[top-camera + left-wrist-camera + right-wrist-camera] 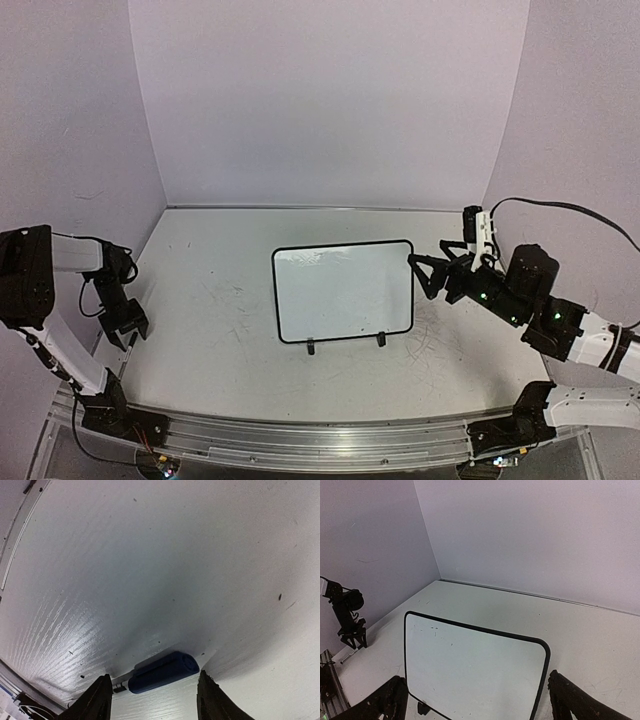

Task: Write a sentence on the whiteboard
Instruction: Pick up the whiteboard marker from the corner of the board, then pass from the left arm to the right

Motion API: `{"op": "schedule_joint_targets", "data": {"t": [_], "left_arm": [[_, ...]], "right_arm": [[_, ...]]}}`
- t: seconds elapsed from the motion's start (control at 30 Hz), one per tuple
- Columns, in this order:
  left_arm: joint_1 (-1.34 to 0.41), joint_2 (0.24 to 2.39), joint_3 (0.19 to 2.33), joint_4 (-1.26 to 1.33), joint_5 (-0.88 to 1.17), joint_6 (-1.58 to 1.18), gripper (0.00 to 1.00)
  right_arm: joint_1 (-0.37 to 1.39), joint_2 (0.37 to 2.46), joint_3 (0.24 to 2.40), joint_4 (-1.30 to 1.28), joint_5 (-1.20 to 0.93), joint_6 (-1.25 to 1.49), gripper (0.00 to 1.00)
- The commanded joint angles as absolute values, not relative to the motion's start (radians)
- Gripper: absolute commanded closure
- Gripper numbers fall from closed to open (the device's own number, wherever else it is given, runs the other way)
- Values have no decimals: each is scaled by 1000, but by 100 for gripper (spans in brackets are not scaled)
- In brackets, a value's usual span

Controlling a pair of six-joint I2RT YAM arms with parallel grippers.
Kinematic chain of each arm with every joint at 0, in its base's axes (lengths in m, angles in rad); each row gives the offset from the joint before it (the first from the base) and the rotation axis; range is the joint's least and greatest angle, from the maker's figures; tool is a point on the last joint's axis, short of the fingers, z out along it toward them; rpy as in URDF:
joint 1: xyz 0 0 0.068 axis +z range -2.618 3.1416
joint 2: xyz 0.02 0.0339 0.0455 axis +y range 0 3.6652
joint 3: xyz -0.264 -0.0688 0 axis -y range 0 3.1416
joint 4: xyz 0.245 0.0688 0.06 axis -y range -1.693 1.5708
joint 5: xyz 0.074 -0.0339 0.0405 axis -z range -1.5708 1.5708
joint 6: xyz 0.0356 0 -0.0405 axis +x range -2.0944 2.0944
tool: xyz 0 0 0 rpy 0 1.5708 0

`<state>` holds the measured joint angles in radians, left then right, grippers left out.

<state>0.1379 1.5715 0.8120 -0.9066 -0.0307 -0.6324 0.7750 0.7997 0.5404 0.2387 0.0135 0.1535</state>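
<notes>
The whiteboard lies mid-table, black-framed, its two feet toward the near edge. Its surface is blank apart from a few faint specks; no blue sentence shows. It also fills the lower part of the right wrist view. My right gripper is open and empty, just off the board's right edge, jaws spread wide. My left gripper points down at the table's left edge. It is open, and a blue-capped marker lies on the table between and just beyond its fingertips, untouched.
The lilac walls close in the table at the back and both sides. A metal rail runs along the near edge. The left arm shows at the far left of the right wrist view. Grey scuffs mark the tabletop.
</notes>
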Motion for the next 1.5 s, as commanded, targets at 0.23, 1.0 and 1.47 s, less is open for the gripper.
{"op": "schedule_joint_targets", "data": {"t": [0.23, 1.0, 1.47], "left_arm": [[62, 1530, 781, -977, -67, -707, 53], [7, 1481, 912, -864, 87, -770, 97], [-335, 1101, 923, -132, 230, -1267, 100]], "right_arm": [[773, 803, 544, 304, 8, 148, 2], [773, 910, 682, 144, 174, 166, 2], [860, 1098, 871, 281, -154, 335, 2]]}}
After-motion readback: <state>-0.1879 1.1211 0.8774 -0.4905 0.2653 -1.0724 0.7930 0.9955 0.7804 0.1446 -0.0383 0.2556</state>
